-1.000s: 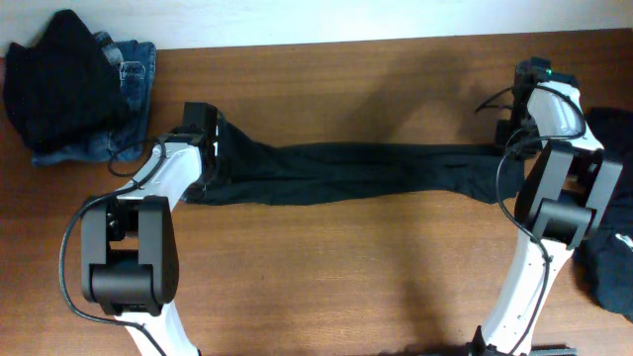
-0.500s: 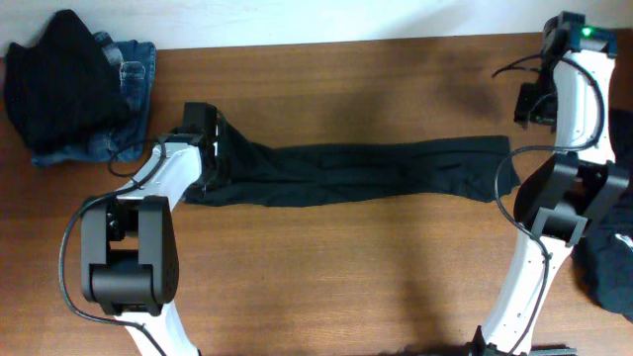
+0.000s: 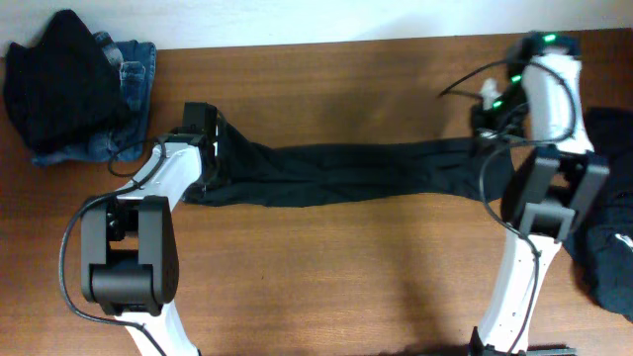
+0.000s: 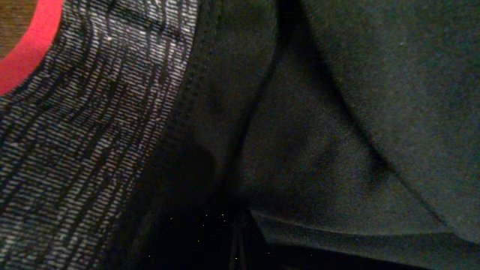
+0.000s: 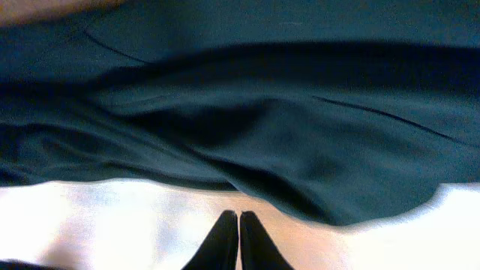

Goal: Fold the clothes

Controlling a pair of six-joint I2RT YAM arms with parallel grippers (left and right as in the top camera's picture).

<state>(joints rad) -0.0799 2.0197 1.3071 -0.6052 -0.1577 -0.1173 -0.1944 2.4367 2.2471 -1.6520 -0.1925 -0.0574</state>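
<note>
Long black trousers (image 3: 356, 170) lie stretched left to right across the wooden table (image 3: 346, 287). My left gripper (image 3: 210, 143) sits at their left end, where the cloth bunches. The left wrist view is filled by the grey-patterned waistband (image 4: 90, 135), its red trim (image 4: 30, 41) and black fabric (image 4: 360, 112); the fingers are lost in the dark, shut on the cloth. My right gripper (image 3: 492, 114) is at the trousers' right end. In the right wrist view its fingertips (image 5: 238, 219) are pressed together with nothing between them, over bare table, just short of the dark hem (image 5: 240, 112).
A heap of black garment (image 3: 54, 84) lies on folded blue jeans (image 3: 138, 74) at the back left corner. More dark clothing (image 3: 608, 262) lies at the table's right edge, beside the right arm's base.
The right gripper swung away to the back right corner, then came back left to the trousers' right end and shut with nothing in it. The left arm and the waistband end stayed put.
</note>
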